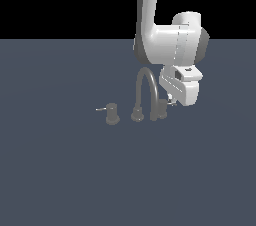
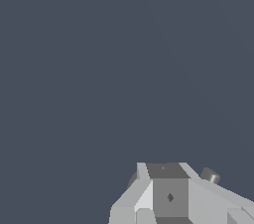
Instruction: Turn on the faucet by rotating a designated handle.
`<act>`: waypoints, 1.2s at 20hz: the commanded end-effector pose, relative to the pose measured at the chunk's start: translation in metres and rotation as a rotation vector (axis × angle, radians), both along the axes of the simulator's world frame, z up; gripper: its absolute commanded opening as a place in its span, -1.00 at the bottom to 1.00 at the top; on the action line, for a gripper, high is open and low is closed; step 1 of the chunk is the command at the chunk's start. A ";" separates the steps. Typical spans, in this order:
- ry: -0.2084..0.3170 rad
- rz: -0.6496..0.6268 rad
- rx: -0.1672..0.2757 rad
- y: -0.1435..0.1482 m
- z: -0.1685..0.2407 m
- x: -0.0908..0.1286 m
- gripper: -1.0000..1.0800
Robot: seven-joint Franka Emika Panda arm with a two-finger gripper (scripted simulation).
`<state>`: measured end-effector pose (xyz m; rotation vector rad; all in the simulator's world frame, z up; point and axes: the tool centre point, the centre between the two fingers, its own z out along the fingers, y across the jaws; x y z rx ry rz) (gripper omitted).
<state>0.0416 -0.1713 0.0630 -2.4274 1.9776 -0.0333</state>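
The small grey faucet stands on the floor in the exterior view, with its arched spout [image 1: 146, 86] in the middle. The handle [image 1: 159, 110] with the lever jutting right sits at the exterior view's right of the spout base. The twin handle [image 1: 112, 113] with a left-jutting lever stands apart on the exterior view's left. My gripper [image 1: 171, 101] hangs low right beside the handle, at its lever. In the wrist view the gripper [image 2: 166, 169] shows its fingers pressed together, with a small grey cylinder tip [image 2: 209, 175] beside them.
The white arm [image 1: 155, 25] rises behind the faucet. A flat dark blue-grey floor [image 1: 60, 170] spreads all around. No other object shows.
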 end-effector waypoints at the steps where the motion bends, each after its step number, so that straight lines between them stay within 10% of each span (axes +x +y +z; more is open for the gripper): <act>1: 0.021 -0.004 0.006 0.000 0.000 -0.017 -1.00; 24: 0.015 -0.023 -0.001 0.022 0.001 -0.055 -1.00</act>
